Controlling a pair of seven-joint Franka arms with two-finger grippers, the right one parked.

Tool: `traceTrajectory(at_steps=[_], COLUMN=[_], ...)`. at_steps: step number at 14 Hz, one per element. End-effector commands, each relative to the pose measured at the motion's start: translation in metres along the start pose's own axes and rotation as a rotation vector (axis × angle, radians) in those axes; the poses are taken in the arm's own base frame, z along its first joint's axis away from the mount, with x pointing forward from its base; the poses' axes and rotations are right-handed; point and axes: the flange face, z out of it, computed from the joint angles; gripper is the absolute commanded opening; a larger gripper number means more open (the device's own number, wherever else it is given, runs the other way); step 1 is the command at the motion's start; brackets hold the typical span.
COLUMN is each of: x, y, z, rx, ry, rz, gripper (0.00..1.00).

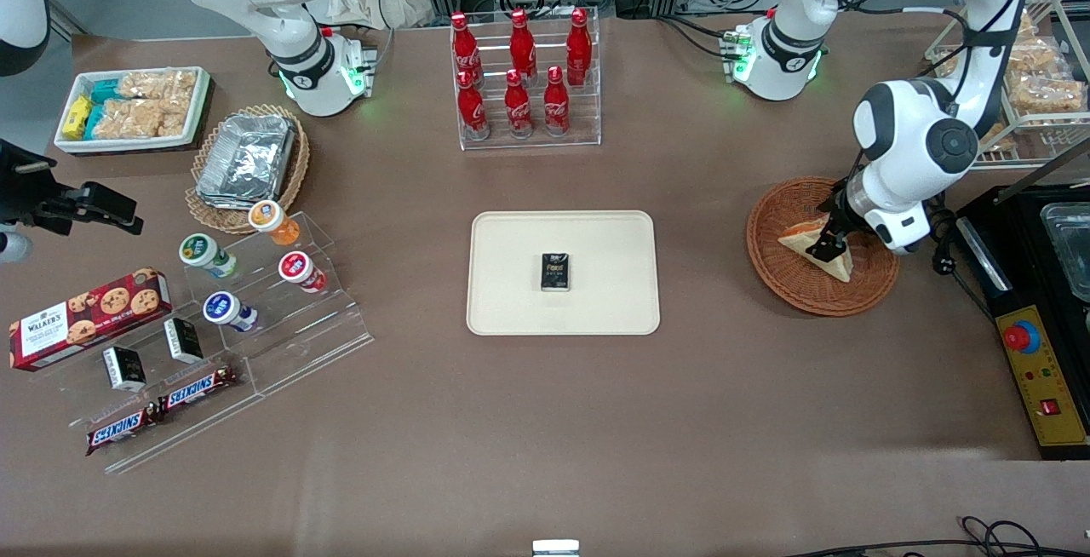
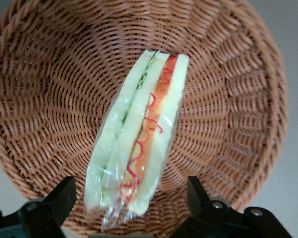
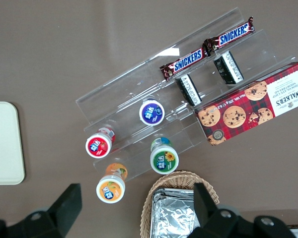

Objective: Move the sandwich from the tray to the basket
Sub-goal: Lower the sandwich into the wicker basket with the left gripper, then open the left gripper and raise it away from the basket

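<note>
Brown wicker basket (image 1: 771, 259) cradles the wrapped sandwich (image 2: 138, 134) while the left gripper (image 2: 131, 181) hangs just above, jaws spread; placing looks finished, so the next move calls for a straight lift clear.

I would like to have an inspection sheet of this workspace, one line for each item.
Surface: brown tabletop.
Job's things: wrapped sandwich in the wicker basket; cream tray holds a small black box.
Clutter: cookie box on a clear stepped rack, toward the parked arm's end.
Left end effector: over the basket, fingers apart, not holding the sandwich.
Cables: black cable, nearer the front camera than the basket.
Surroundings: yellow control panel, toward the working arm's end.
</note>
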Motion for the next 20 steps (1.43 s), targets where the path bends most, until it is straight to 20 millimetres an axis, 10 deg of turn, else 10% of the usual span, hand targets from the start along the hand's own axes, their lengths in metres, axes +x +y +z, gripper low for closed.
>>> traceTrajectory(at_steps=[1,4,13,20], x=[-0.011,-0.015,-0.059,-0.081], y=[-0.008,-0.001,0.054,0.059], z=[-0.032,-0.079,-0.312,-0.394], rx=[-0.004,-0.004,0.004,-0.05], ry=[0.028,0.039,0.059,0.126], rz=[0.002,0.052,0.817,1.315], gripper=[1.0,1.0,1.0,1.0])
